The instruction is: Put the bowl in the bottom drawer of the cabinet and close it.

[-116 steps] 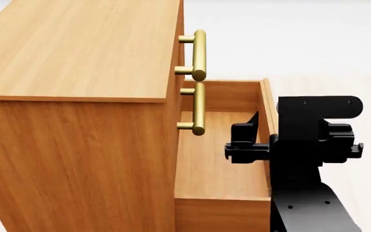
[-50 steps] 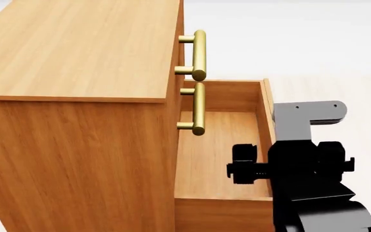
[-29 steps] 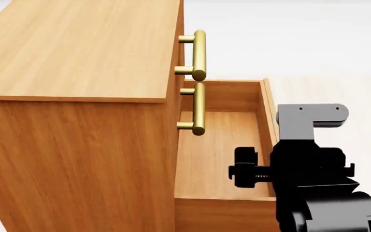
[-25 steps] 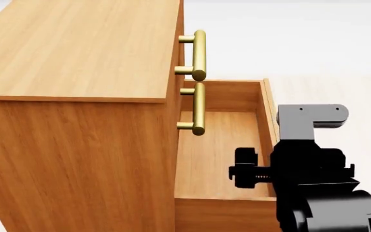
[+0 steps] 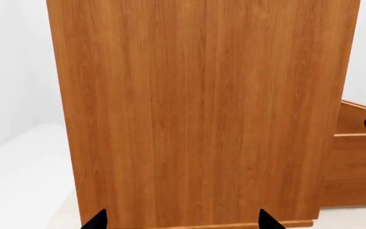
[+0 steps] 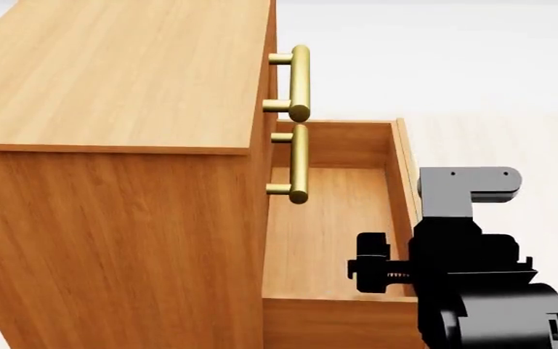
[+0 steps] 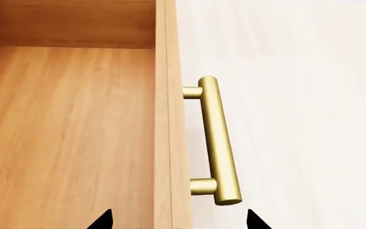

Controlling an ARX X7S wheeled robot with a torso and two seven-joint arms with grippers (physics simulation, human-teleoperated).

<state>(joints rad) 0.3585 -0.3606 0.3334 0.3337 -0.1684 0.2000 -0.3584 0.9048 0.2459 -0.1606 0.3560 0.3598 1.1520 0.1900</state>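
The bowl shows in no view. The orange-brown cabinet [image 6: 114,73] fills the left of the head view, and its bottom drawer [image 6: 328,218] stands pulled out with a bare floor. My right gripper [image 7: 177,220] hangs open over the drawer's front panel [image 7: 165,119], one fingertip on the inside and one on the side of the brass handle [image 7: 218,143], holding nothing. The right arm's black wrist [image 6: 468,262] covers the near end of that panel. My left gripper [image 5: 183,222] is open and empty, facing the cabinet's side wall [image 5: 202,109].
The two upper drawers are shut, their brass handles [image 6: 301,80] [image 6: 299,163] jutting out over the open drawer. Pale floor [image 6: 511,87] lies beyond the drawer front. In the left wrist view the drawer's side [image 5: 354,167] shows past the cabinet's corner.
My right gripper has drawn back along the drawer's front panel toward the near end and turned at the wrist. The drawer stays open at the same reach.
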